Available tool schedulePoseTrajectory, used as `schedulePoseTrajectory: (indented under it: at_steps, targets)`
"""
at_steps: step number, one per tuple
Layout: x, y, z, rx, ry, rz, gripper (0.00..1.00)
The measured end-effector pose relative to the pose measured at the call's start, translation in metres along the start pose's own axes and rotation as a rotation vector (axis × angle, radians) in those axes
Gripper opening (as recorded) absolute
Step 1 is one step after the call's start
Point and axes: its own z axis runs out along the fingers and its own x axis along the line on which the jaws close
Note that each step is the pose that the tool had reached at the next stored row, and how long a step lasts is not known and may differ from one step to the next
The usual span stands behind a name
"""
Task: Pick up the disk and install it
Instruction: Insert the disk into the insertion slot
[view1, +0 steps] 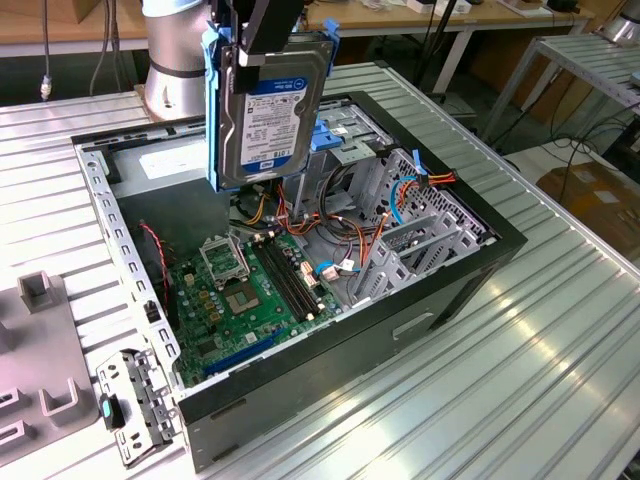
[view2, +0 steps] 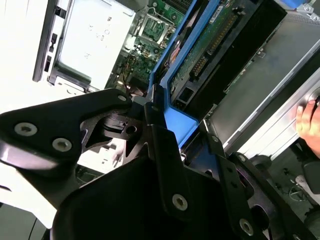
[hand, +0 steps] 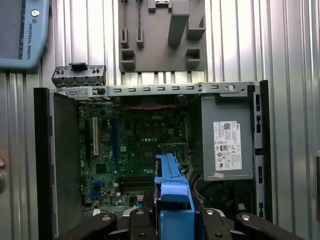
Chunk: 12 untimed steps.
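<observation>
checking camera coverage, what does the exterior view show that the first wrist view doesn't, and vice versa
Exterior view: the disk's labelled face, held upright by the gripper over the open case, plus the drive cage. First wrist view: the pendant beside the grey fixture. Both: the disk's blue carrier, the motherboard, the grey fixture.

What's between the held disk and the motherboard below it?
Orange and yellow cables, just under the disk and above the motherboard, seen in the exterior view.
</observation>
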Motion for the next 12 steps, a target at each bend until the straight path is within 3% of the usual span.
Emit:
schedulePoseTrajectory:
  at_steps: [8, 12]
  targets:
    - [0.0058, -0.0046, 0.0004, 0.0000, 0.0000, 0.000, 0.37]
    - [0.0171, -0.0058, 0.0007, 0.0000, 0.0000, 0.000, 0.37]
